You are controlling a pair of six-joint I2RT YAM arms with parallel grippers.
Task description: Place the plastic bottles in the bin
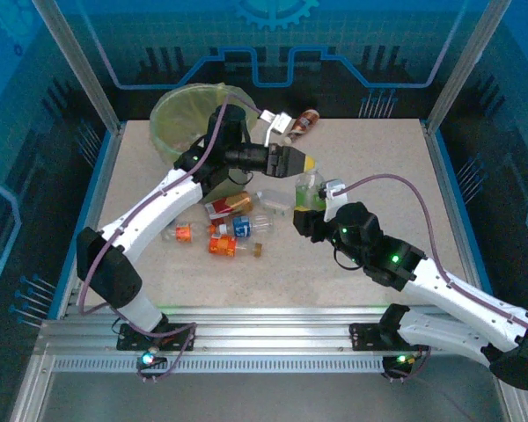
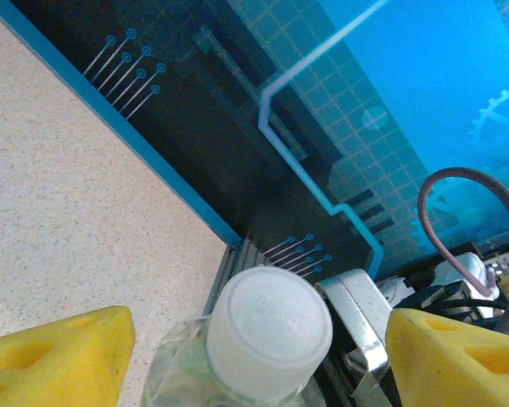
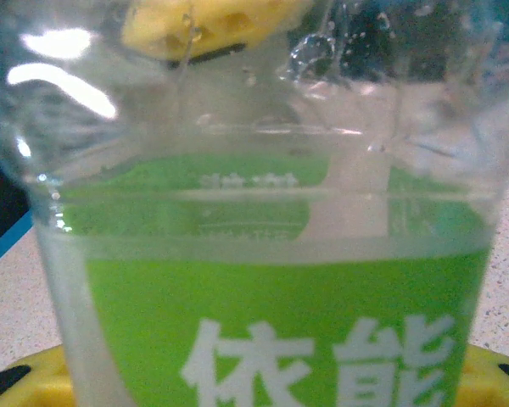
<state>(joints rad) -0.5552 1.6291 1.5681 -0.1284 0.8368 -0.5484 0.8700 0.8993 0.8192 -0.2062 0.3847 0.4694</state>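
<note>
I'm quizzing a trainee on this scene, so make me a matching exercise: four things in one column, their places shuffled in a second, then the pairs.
1 bin
2 green-label bottle
3 brown bottle
4 orange-label bottle

A lying by the far edge of the table
B held in the right tool
C lying nearest the near edge
D far left corner

Pairs: 1-D, 2-B, 3-A, 4-C

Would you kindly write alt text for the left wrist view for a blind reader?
A clear plastic bottle with a white cap sits between the left end effector's two yellow fingers, which sit apart on either side of it. Behind are the speckled table and a blue wall panel.
</note>
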